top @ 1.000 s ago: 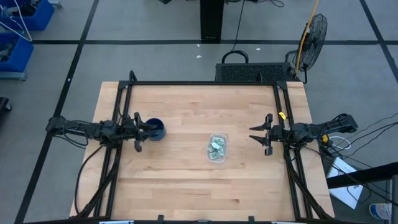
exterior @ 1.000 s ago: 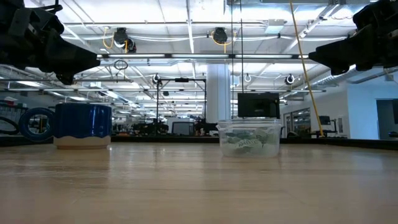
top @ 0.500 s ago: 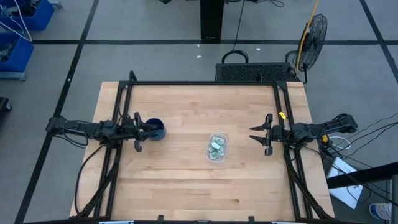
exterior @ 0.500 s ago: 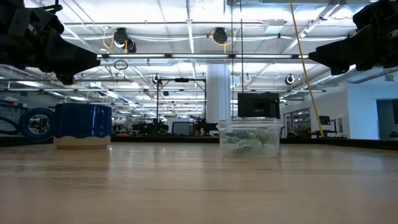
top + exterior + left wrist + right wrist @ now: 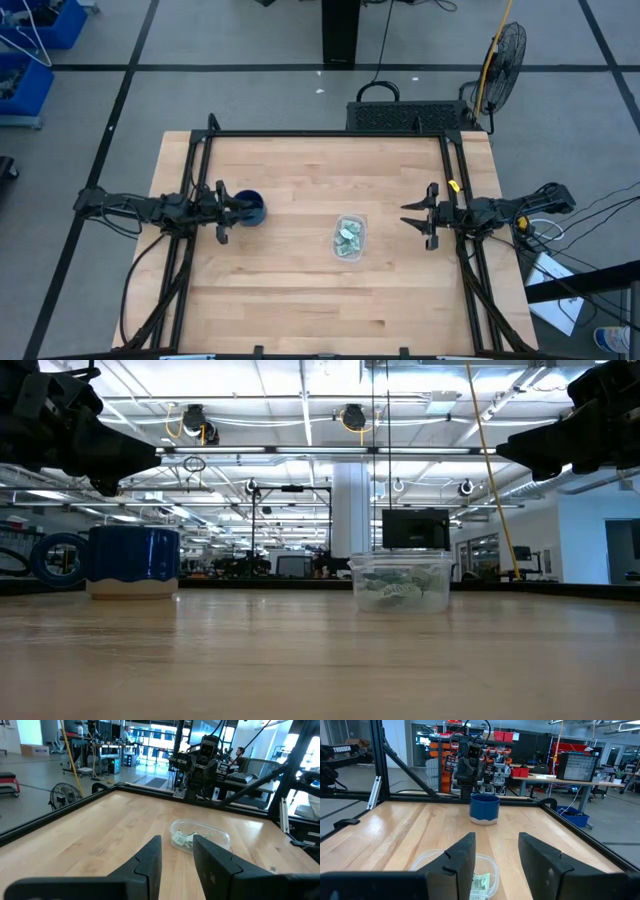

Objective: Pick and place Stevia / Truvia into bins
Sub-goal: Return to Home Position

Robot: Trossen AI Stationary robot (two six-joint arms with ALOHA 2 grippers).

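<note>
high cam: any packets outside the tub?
No, the only packets visible lie inside the clear tub; the table around it shows none.

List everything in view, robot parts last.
Light wooden table: one, tan, inside a black frame.
Small clear plastic tub: one, see-through, right of the table's centre.
Pale green and white paper packets: several, count unclear, piled in the tub.
Dark blue mug: one, at the table's left side.
Black floor fan: one, on the floor beyond the table's far right corner.
Left gripper: open, up in the air above the mug.
Right gripper: open, up in the air at the table's right side.
</note>
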